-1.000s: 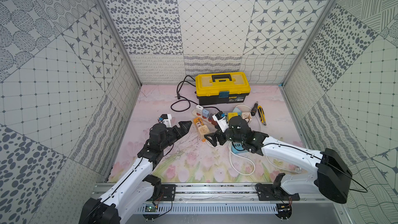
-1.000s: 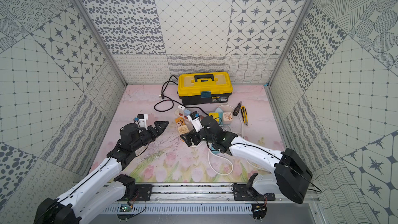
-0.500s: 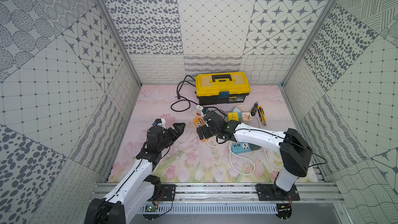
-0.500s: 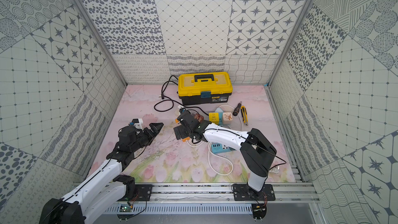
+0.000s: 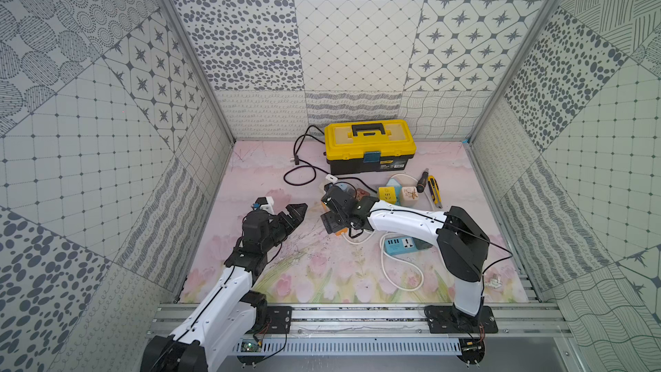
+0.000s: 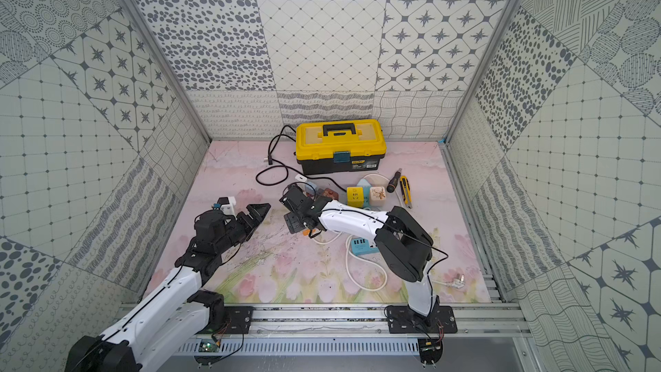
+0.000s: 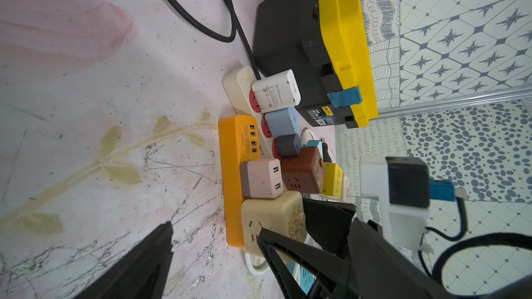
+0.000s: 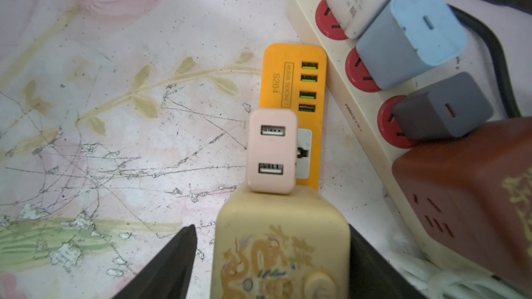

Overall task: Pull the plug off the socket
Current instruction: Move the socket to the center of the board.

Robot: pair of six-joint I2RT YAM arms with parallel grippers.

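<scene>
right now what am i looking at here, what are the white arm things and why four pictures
Two white robots, a left arm and a right arm, stand on a rail, each ending in a black two-fingered tool. Two pictures look down on the scene; the other two come from wrist cameras. On the floor lie a yellow toolbox, a white power strip and an orange power strip carrying chargers, a screwdriver and a utility knife. The left tool hangs open and empty. The right tool straddles a cream cube adapter on the orange power strip, with a gap on one side, so nothing is gripped yet.
</scene>
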